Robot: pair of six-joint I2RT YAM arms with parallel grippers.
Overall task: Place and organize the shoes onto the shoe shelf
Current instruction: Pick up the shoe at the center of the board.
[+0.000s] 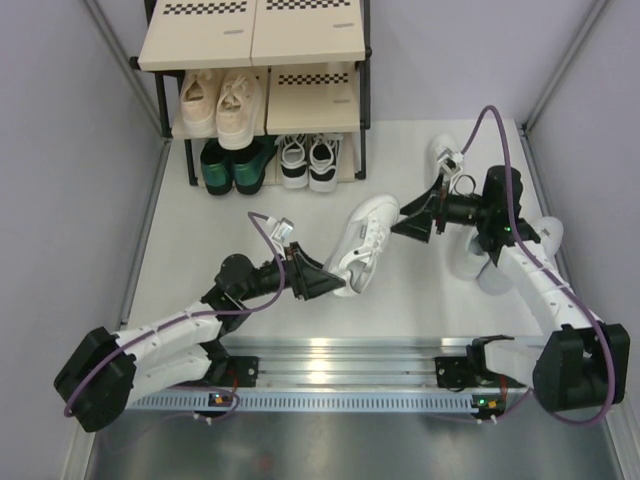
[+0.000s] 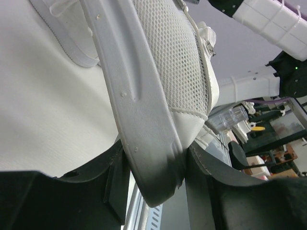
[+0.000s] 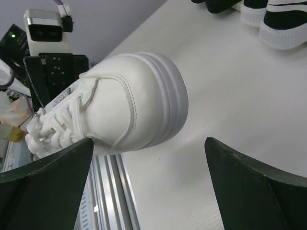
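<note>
White sneaker [image 1: 365,240] is being held tilted in the air above the middle of the table [image 1: 200,260], well short of the shoe shelf [image 1: 250,45]. The left gripper [image 1: 335,283] is pinching its heel rim, fingers [image 2: 115,182] pressing on both sides. The right gripper [image 1: 412,222] is standing spread wide just beside the toe, gripping nothing.

Risks:
- A heel-only grip is leaving the shoe's length unsupported, so it is likely pivoting or slipping out on the carry.
- The spread right fingers are sitting close enough to be bumping the toe.

The shelf is holding beige sneakers [image 1: 220,100] on the middle tier left, dark green shoes [image 1: 232,165] bottom left and black-and-white sneakers [image 1: 308,160] bottom right. The top boards and middle right are showing nothing. Other white shoes [image 1: 478,265] are waiting beside the right arm
</note>
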